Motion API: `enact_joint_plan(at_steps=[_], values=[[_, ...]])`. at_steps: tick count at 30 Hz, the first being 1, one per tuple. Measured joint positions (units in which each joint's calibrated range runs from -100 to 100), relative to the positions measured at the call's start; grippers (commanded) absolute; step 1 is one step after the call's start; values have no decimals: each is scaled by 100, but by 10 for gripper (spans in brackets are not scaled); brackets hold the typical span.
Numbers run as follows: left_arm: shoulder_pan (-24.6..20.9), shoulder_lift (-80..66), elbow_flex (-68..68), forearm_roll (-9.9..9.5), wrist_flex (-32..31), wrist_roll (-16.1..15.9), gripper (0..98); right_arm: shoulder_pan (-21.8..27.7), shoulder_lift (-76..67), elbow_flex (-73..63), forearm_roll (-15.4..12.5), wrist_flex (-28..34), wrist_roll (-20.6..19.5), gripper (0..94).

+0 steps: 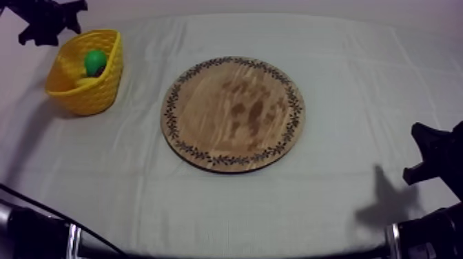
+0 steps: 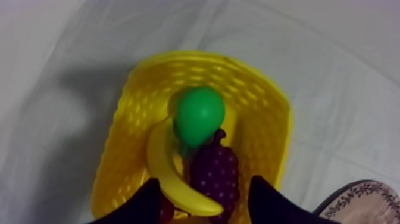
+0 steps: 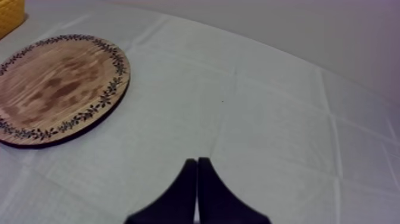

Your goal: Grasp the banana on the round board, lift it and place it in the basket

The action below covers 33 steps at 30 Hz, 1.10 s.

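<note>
The banana (image 2: 169, 179) lies inside the yellow basket (image 2: 262, 89), curved beside a green pear (image 2: 199, 116) and a bunch of purple grapes (image 2: 215, 173). In the top view the basket (image 1: 96, 96) stands at the far left with the pear (image 1: 95, 60) on top. My left gripper (image 2: 206, 180) hangs open just above the basket's contents, holding nothing; from above it shows behind the basket (image 1: 48, 24). The round wooden board (image 1: 233, 114) lies bare mid-table. My right gripper (image 3: 197, 161) is shut on nothing, low over the cloth at the right (image 1: 424, 151).
Grey-white cloth covers the whole table, with open room between the board (image 3: 56, 89) and my right gripper. The board's patterned rim (image 2: 363, 202) lies a short way to the basket's right. Black arm parts sit along the front edge at both corners.
</note>
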Motion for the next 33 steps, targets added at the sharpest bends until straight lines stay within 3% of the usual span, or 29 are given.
enact_joint_plan(at_steps=[5,10,23,30,33], values=[[4,-718,237,14,-318,-121,365,0,0,0,0,0,0,3],[-79,-1773,885,18,-805,-188,300,0,0,0,0,0,0,3],[-171,-4843,3977,45,-2417,-478,215,0,0,0,0,0,0,3],[-251,-6436,5726,175,-2983,-730,204,0,0,0,0,-8,0,3],[-301,-7178,6435,314,-3088,-895,193,0,0,0,0,1,0,3]])
